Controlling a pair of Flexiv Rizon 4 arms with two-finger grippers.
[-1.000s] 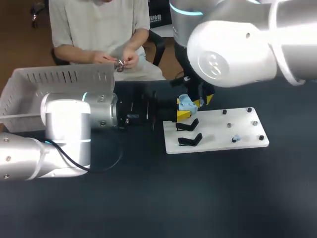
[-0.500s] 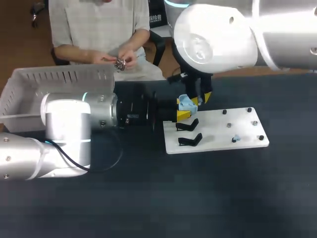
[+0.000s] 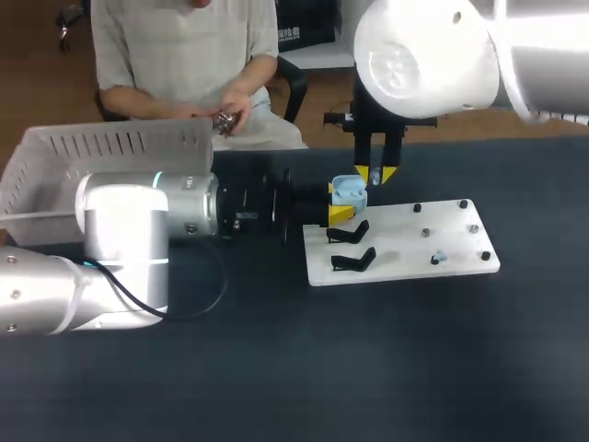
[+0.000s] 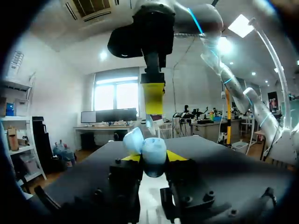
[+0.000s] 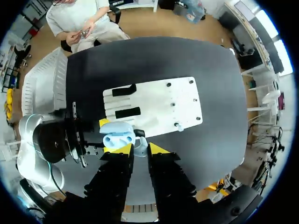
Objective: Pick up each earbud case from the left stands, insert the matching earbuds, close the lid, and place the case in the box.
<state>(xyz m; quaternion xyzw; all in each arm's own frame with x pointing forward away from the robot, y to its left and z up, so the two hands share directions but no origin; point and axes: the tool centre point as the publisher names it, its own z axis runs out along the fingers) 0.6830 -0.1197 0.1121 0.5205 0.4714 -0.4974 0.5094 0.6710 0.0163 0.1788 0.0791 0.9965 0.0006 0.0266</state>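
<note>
My left gripper [image 3: 340,214] is shut on a light blue earbud case [image 3: 348,191] with its lid open, held just off the left end of the white board [image 3: 405,241]. In the left wrist view the case [image 4: 149,149] sits between the yellow tips of that gripper [image 4: 153,158]. My right gripper [image 3: 375,175] hangs fingers-down just above the case, shut on a pale earbud [image 5: 139,148]. In its own view the open case [image 5: 117,135] shows two empty sockets right beside the gripper [image 5: 140,149]. Another earbud [image 3: 439,258] lies on the board's right part.
Two black stands [image 3: 350,232] [image 3: 354,260] sit on the board's left side and several small pegs [image 3: 464,205] on its right. A white perforated box [image 3: 92,157] stands at the table's far left, behind my left arm [image 3: 129,239].
My right arm has swung up and to the right, and its gripper has moved slightly sideways while staying above the open case. The left arm and case have not moved.
</note>
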